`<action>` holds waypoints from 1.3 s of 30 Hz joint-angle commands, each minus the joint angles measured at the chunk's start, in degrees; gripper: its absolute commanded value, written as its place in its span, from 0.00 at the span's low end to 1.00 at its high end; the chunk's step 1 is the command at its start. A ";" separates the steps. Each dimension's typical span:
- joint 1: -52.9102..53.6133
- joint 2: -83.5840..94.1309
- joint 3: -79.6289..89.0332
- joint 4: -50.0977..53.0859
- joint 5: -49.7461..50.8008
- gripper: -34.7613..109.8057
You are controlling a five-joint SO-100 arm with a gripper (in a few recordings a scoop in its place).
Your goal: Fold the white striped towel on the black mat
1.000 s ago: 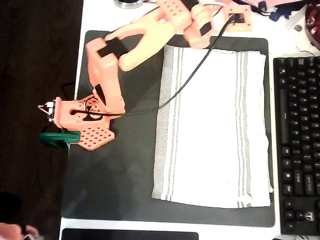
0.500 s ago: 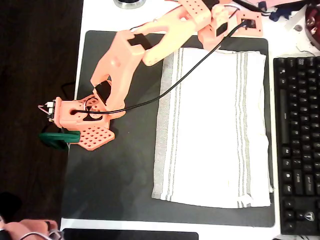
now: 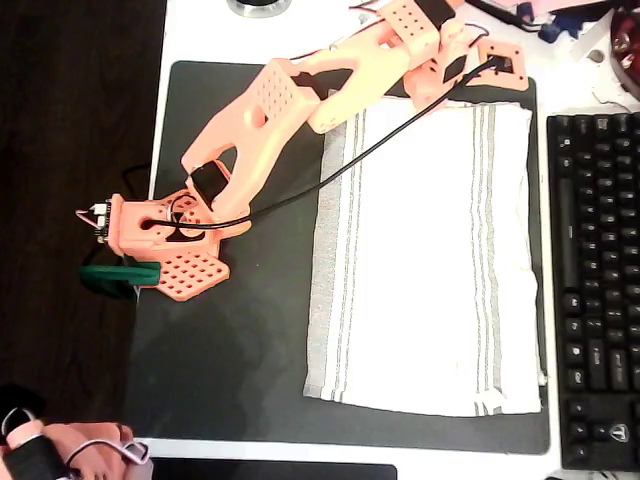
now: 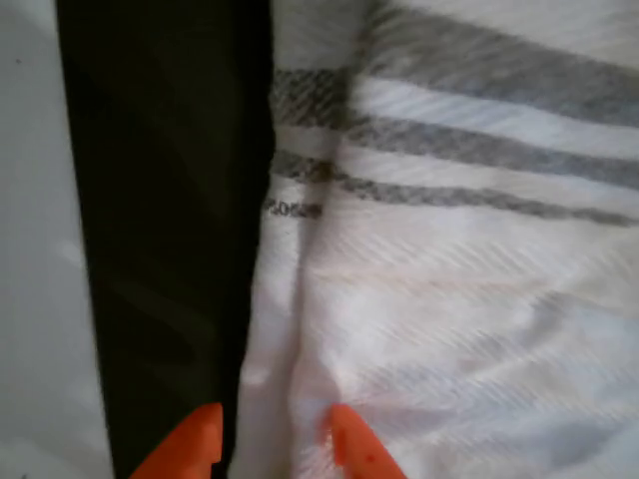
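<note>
Swinging further toward the far right corner of the white striped towel, gripper spread, straddling its edge beside the black mat.

In the overhead view the arm covers the towel's upper left corner, and the keyboard is cut off at the right edge. In the wrist view only the fingertips show at the bottom edge, blurred.
</note>
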 commanded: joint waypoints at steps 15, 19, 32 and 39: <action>0.18 -5.19 -6.94 -0.53 -2.90 0.27; 0.09 -5.10 -7.21 -0.18 -2.99 0.24; -4.48 -0.97 -13.18 4.22 0.00 0.24; -5.98 2.72 -14.68 5.45 0.18 0.24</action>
